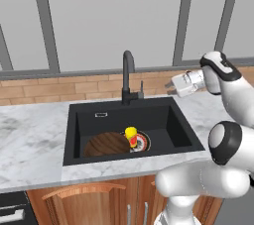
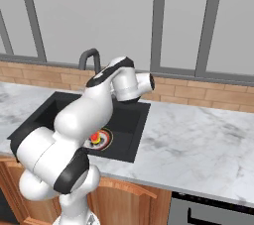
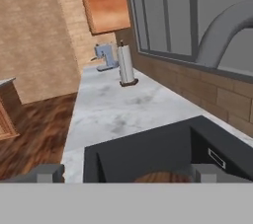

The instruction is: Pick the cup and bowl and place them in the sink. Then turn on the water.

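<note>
While our fingers [image 3: 49, 172] stand spread wide with nothing between them, the hand view looks over the near left part of the sink [image 3: 143, 151], with a sliver of brown wood just showing between the tips. In the left base view the hand hangs above the tabletop [image 1: 30, 140] near the sink's back right corner, to the right of the black faucet [image 1: 128, 78] and apart from it.

Both things are already in the basin, as we judge it. The bowl [image 1: 106, 144] lies on the basin floor toward the front left, and the cup [image 1: 131, 135] stands upright just beside its right rim, over the red-and-white dish; whether cup and bowl touch we cannot tell. So the two placements look done.

What remains, we think, is the water. No stream comes from the spout in either base view, and the small lever [image 1: 141, 89] beside the faucet's base looks untouched. The next move would be to bring the open fingers to that lever.

We can read no brand, label or writing anywhere; the cup's red-orange mark is too small to make out.
</note>
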